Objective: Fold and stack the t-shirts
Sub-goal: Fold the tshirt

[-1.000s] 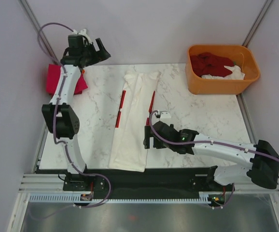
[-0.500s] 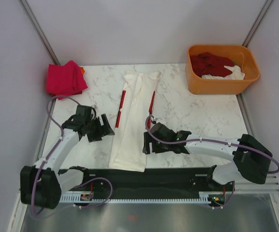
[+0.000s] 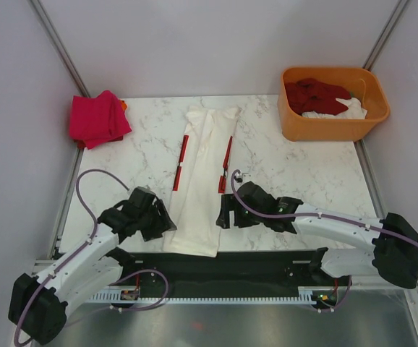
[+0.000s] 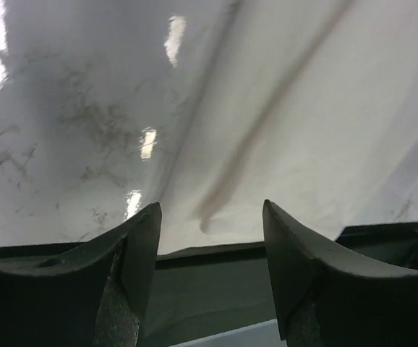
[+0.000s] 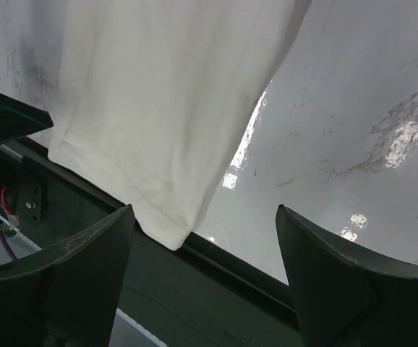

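Hovering at the 6 o'clock hem of the white t-shirt (image 3: 198, 181), which is lying lengthwise mid-table (image 3: 296, 173): left gripper (image 3: 160, 219) and right gripper (image 3: 224, 212), both spread open, holding nothing. Risk: the hem is overhanging the edge; a pinch catching one layer would be skewing the fold.

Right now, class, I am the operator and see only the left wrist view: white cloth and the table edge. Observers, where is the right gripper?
Observer: The right gripper is open, beside the near right edge of the white shirt.
Operator: Any other shirts on the table?
Observer: A pink shirt lies at the far left corner.
Operator: And elsewhere?
Observer: A dark red shirt and a second white shirt sit in the orange tub, far right.
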Controlling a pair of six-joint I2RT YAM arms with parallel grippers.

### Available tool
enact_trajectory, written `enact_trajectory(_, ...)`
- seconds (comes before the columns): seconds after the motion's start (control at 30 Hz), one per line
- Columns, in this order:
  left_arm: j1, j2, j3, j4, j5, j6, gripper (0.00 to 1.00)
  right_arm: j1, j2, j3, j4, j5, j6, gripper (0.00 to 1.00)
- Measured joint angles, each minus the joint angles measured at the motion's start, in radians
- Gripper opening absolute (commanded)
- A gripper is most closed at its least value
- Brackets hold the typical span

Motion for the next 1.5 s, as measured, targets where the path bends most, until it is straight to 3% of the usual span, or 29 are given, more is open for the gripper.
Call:
enact_trajectory(0.27,-0.124,0.018,-0.084,-0.071,-0.205,-0.266,0.64,-0.013,-0.052,0.000,-0.052,-0.001,-0.025,0.88)
enact_trajectory(0.6,-0.169,0.050,-0.068,-0.082,-0.261,-0.307,0.52,-0.054,-0.058,-0.016,-0.081,-0.009,-0.058,0.89)
enact_trajectory(0.87,-0.238,0.062,-0.068,-0.072,-0.262,-0.320,0.50,-0.077,-0.065,-0.018,-0.089,-0.018,-0.066,0.89)
enact_trajectory(0.97,-0.270,0.076,-0.068,-0.068,-0.264,-0.332,0.33,-0.084,-0.076,-0.023,-0.090,-0.019,-0.070,0.89)
enact_trajectory(1.1,-0.290,0.079,-0.069,-0.066,-0.262,-0.348,0.02,-0.091,-0.086,-0.032,-0.093,-0.021,-0.071,0.89)
enact_trajectory(1.27,-0.296,0.063,-0.069,-0.062,-0.261,-0.351,0.02,-0.092,-0.092,-0.065,-0.080,-0.041,-0.068,0.88)
enact_trajectory(1.5,-0.352,0.076,-0.068,-0.015,-0.239,-0.369,0.02,-0.073,-0.046,-0.188,0.013,-0.206,-0.028,0.86)
